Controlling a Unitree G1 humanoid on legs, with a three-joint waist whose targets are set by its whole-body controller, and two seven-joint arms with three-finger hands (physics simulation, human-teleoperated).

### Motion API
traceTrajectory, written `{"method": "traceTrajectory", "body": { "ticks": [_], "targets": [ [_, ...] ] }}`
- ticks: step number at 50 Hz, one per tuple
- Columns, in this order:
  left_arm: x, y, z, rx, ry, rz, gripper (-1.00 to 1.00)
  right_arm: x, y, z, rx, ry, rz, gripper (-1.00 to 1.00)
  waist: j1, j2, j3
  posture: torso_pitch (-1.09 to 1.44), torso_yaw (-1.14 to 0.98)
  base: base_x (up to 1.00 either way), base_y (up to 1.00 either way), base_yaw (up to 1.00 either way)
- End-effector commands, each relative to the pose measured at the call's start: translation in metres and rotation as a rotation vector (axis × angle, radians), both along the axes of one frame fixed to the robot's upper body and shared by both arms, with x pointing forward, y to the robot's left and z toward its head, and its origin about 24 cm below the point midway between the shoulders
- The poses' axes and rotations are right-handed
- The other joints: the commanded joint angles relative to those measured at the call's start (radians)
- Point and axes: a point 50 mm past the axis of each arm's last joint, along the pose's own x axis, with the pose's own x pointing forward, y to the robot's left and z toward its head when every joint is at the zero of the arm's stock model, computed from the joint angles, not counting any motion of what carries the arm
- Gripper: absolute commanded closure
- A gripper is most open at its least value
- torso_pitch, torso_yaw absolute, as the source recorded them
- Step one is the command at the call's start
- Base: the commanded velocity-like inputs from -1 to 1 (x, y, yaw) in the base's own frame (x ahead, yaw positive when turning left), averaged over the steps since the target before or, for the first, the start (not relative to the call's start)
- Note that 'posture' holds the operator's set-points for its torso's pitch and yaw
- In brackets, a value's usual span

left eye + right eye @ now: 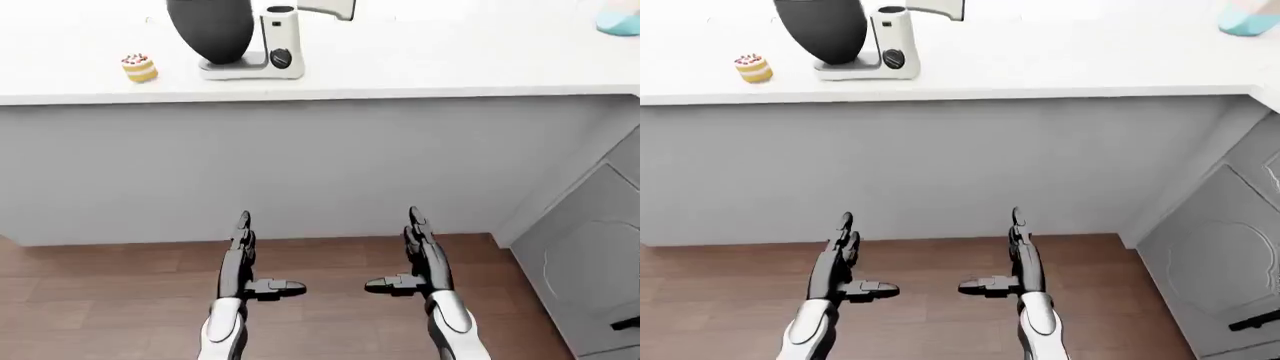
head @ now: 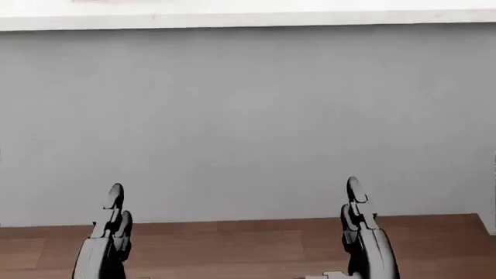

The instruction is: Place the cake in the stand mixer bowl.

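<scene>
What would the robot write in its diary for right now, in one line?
phase: approach | cake: on counter, left of mixer bowl | left hand: open, empty | right hand: open, empty

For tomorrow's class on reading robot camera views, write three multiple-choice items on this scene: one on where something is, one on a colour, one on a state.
1. In the left-eye view, where is the cake relative to the stand mixer?
A. to its left on the counter
B. inside its bowl
C. on the floor

2. What colour is the mixer's bowl?
A. red
B. dark, near black
C. yellow

3. What state are the two hands in?
A. both closed round the cake
B. one holds the bowl
C. both empty, fingers open

Answers:
1. A: the cake sits on the white counter, left of the mixer and apart from it.
2. B: the bowl shows dark against the mixer's white body.
3. C: the left hand and right hand hang low above the wooden floor, holding nothing.
</scene>
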Motion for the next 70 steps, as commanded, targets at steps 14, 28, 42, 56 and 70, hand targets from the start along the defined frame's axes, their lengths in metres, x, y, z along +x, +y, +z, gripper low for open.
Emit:
{"method": "traceTrajectory", "body": {
  "ticks": [14,28,42,56,70],
  "targets": [
    [0.007,0.003,0.059,0.058,-0.222,-0.001,-1.0,0.001,0.004,0.077,-0.075,-0.259,-0.032,-1.0,0.01,-0.005,-0.084,0.0,0.0,0.0,0.0,0.0],
    [0.006,0.009,0.095,0.075,-0.289,0.018,-1.0,-0.004,-0.002,0.108,-0.113,-0.336,-0.05,-1.0,0.008,-0.002,-0.091,0.0,0.0,0.0,0.0,0.0],
    [0.002,0.019,0.15,0.086,-0.397,0.039,-1.0,-0.02,0.0,0.173,-0.232,-0.465,-0.076,-1.0,0.008,0.001,-0.082,0.0,0.0,0.0,0.0,0.0],
    [-0.006,0.022,0.165,0.1,-0.437,0.06,-1.0,-0.02,-0.003,0.176,-0.292,-0.448,-0.101,-1.0,0.0,0.026,-0.065,0.0,0.0,0.0,0.11,0.0],
    [-0.008,0.024,0.163,0.095,-0.44,0.068,-1.0,-0.019,-0.003,0.174,-0.29,-0.444,-0.1,-1.0,-0.008,-0.008,-0.051,0.0,0.0,0.0,0.26,0.0]
  ]
}}
